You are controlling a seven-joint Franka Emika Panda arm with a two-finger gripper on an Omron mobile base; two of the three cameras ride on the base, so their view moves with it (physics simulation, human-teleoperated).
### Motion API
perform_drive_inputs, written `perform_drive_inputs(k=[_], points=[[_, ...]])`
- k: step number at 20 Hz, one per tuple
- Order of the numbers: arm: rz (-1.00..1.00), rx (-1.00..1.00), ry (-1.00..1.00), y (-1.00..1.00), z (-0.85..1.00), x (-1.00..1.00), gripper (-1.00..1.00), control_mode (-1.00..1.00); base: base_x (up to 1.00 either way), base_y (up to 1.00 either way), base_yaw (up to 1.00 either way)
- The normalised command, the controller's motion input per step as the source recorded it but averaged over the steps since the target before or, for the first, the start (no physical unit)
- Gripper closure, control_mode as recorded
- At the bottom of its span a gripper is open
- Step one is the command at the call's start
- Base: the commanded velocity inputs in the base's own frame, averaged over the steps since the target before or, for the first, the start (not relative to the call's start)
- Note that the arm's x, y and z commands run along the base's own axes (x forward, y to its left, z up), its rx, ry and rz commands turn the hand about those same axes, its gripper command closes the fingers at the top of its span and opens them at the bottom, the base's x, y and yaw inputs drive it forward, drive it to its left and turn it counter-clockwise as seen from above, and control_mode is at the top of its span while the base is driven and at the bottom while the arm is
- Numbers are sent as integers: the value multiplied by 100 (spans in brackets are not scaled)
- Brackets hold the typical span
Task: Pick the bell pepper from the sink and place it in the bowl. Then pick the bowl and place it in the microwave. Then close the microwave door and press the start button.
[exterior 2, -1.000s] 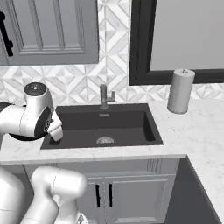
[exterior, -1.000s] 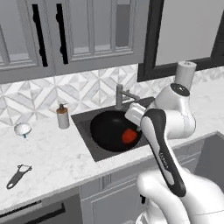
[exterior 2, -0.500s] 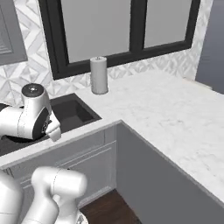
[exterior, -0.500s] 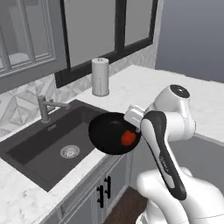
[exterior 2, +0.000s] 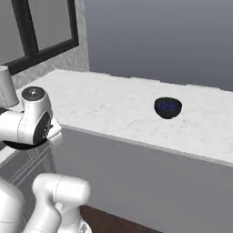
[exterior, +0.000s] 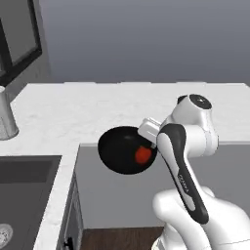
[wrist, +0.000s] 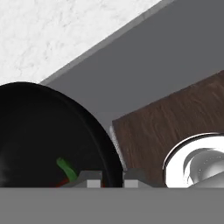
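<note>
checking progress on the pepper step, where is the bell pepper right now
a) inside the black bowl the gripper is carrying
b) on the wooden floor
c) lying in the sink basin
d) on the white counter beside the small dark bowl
a: the red bell pepper sits inside the black bowl, which the gripper holds by its rim out past the counter edge, away from the sink.

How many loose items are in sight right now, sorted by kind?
Bowls: 2, the black bowl gripped by the tool, and a small dark bowl on the counter.
Vegetables: 1, bell pepper in the black bowl.
Paper towel rolls: 1.
Total: 4
</note>
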Motion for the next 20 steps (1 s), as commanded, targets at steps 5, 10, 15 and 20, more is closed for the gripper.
perform_drive_inputs(k=[5, 10, 15, 20], points=[[0, 0, 0, 0, 0, 0, 100, 100, -11, 0, -98], [0, 0, 0, 0, 0, 0, 100, 100, -4, 0, -98], [0, 0, 0, 0, 0, 0, 100, 100, 0, 0, -97], [0, 0, 0, 0, 0, 0, 100, 100, 4, -4, -91]])
